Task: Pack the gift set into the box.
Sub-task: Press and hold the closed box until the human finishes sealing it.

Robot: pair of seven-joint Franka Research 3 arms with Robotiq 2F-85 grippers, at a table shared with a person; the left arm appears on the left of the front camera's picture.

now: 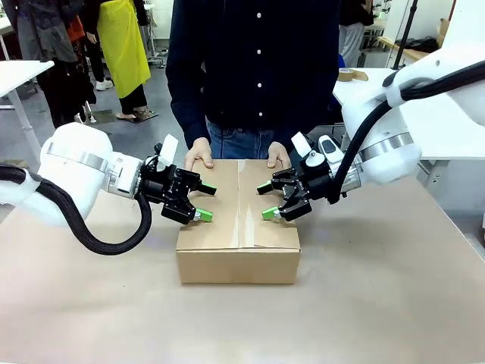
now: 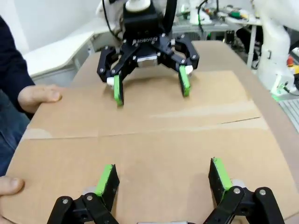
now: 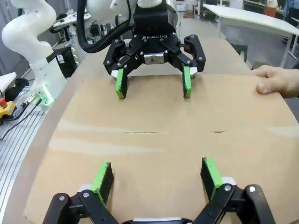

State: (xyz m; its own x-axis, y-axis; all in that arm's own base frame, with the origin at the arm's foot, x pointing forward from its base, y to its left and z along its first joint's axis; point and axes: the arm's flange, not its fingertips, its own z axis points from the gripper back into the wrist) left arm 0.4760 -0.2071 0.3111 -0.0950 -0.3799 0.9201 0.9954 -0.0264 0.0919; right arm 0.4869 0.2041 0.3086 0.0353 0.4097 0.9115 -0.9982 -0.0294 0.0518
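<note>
Brown cardboard: the box [image 1: 239, 243] sits mid-counter [image 1: 364, 303], its top flaps folded flat and meeting at a centre seam, so whatever is inside is hidden. A person stands at the far side with one hand [image 1: 201, 154] and the other hand [image 1: 277, 158] resting on the far edge of the lid.

The left pincer [image 1: 204, 202] reaches over the lid from one side and the right pincer [image 1: 267, 202] from the other. Both have fingers spread wide, holding nothing, tips low over the cardboard. Whether they touch it is unclear.

Likely risks:
- The pincers face each other closely, so both advancing toward the seam could make them collide.
- Uneven downward pressure could buckle a flap or slide the box.
- The person's fingers lie near both pincers and could be nipped.
</note>
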